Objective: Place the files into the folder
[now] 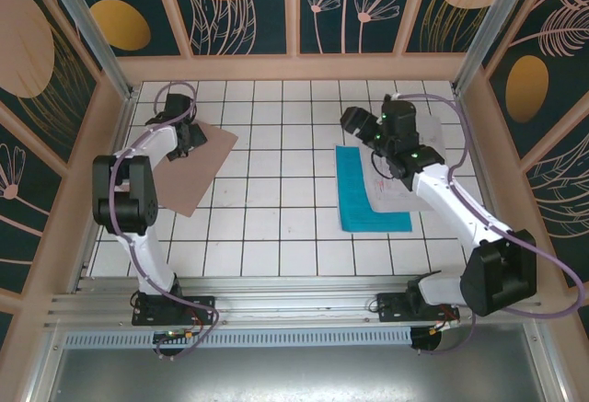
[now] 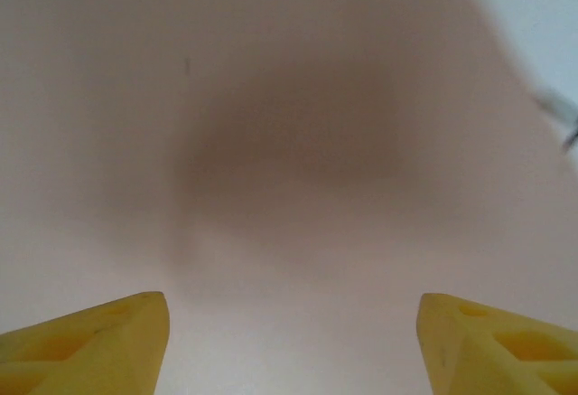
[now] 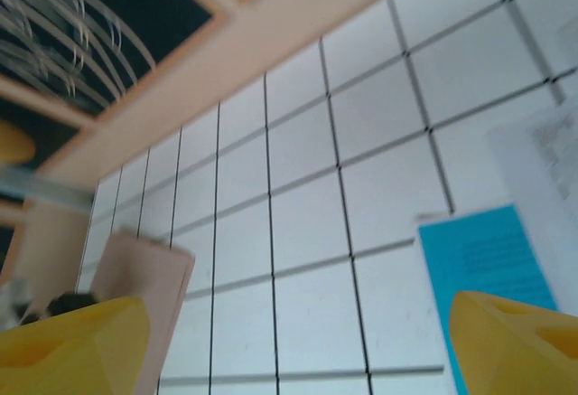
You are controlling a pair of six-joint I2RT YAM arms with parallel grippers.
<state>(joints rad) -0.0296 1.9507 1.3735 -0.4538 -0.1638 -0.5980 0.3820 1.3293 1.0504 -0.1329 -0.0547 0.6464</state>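
Top external view: the folder (image 1: 198, 170) lies flat and closed on the left part of the tiled table (image 1: 276, 154), turned at an angle to the grid lines. The left gripper (image 1: 187, 135) sits over the folder's far corner. Left wrist view: the folder (image 2: 289, 142) is very close to the lens and blurred, w/ a dark shadow at centre. The left gripper (image 2: 293, 341) has its yellow fingers (image 2: 99, 341) spread wide apart, nothing between them; contact w/ the card cannot be determined. On the right part of the table, the teal sheet (image 1: 361, 198) lies flat, w/ the white sheets (image 1: 433, 149) overlapping its right side and partly hidden under the right arm. The right gripper (image 1: 357, 124) is positioned approx. above the teal sheet's far end. Right wrist view: the right gripper (image 3: 298, 323) has its jaws spread, pinching nothing; the teal sheet (image 3: 488, 259) appears at lower right, a white sheet (image 3: 542, 169) beside it, and the folder (image 3: 135, 277) well apart at lower left.
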